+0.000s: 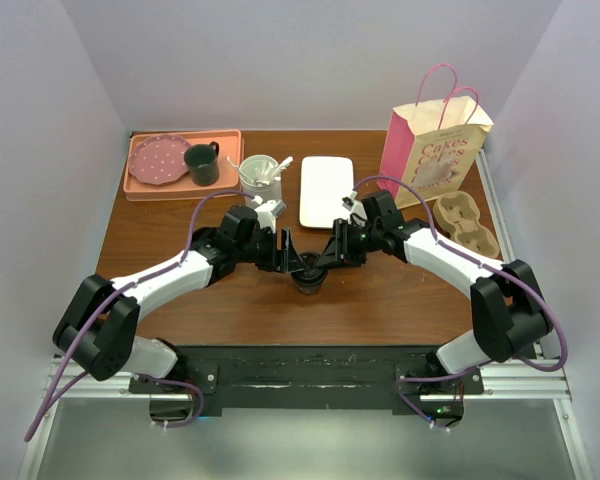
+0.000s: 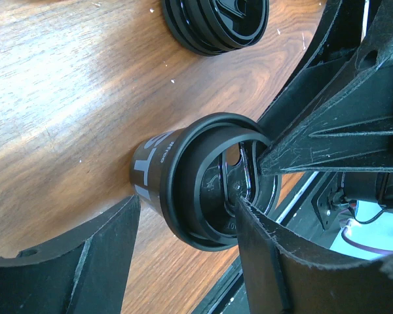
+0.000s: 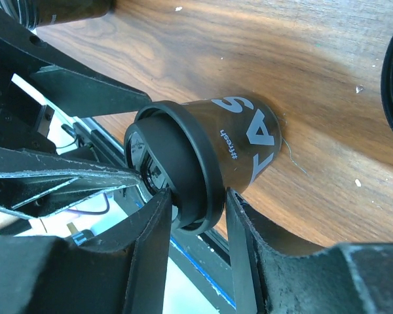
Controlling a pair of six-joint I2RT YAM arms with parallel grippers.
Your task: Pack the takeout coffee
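Here the left hand (image 2: 187, 219) is part open at the tapered black cup (image 2: 152, 167) (white lettering), the right hand (image 3: 196, 226) pinching its ridged lid (image 3: 183, 163)

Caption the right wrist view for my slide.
Right pincer straddles the lid of a black takeout cup on a wooden table.

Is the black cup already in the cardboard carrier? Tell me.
No: the black cup stands on the table, well apart from the cardboard carrier.

black lidded coffee cup (image 1: 308, 274) upright mid-table, white lettering on side
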